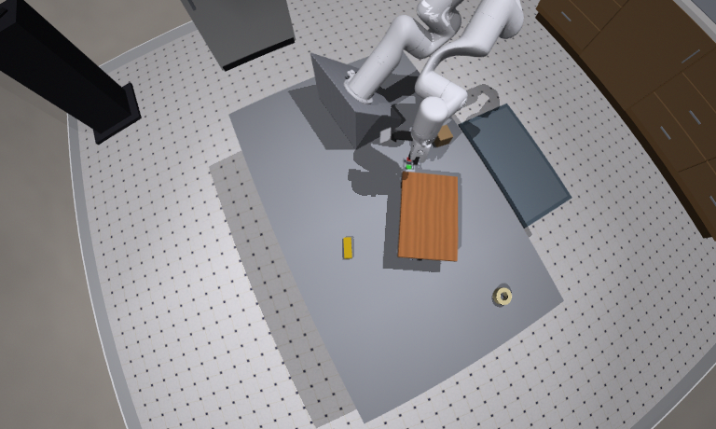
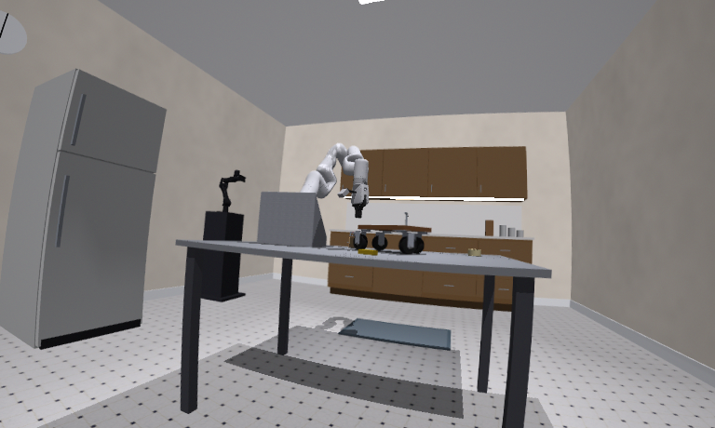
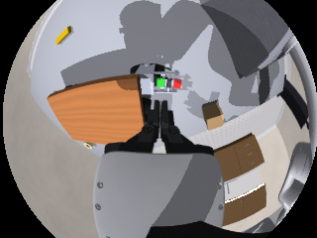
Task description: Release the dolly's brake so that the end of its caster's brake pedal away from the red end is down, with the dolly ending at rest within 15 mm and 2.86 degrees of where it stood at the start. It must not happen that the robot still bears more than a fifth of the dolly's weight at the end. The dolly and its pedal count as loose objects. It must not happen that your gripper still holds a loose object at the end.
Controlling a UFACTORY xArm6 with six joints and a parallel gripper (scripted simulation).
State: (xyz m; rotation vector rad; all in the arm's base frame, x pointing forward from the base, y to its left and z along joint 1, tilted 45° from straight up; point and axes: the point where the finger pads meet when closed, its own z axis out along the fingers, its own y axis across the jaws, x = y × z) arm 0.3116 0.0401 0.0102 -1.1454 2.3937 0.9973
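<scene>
The dolly (image 1: 428, 215) has a wooden deck and black casters and stands on the grey table; it also shows in the side view (image 2: 394, 235) and the wrist view (image 3: 99, 107). Its brake pedal (image 3: 168, 82) sticks out past the deck corner nearest the arm, with a green end (image 3: 161, 82) and a red end (image 3: 177, 83); it shows as a small green spot from above (image 1: 408, 166). My gripper (image 3: 159, 108) is shut and empty. It hangs above the pedal, fingertips pointing at the green end, clear of the deck in the side view (image 2: 358, 213).
A yellow block (image 1: 347, 247) lies left of the dolly. A roll of tape (image 1: 505, 296) lies near the table's front right. A small brown box (image 1: 445, 134) sits beside the arm. The grey arm pedestal (image 1: 343, 100) stands at the table's back. A blue mat (image 1: 513, 160) lies on the floor.
</scene>
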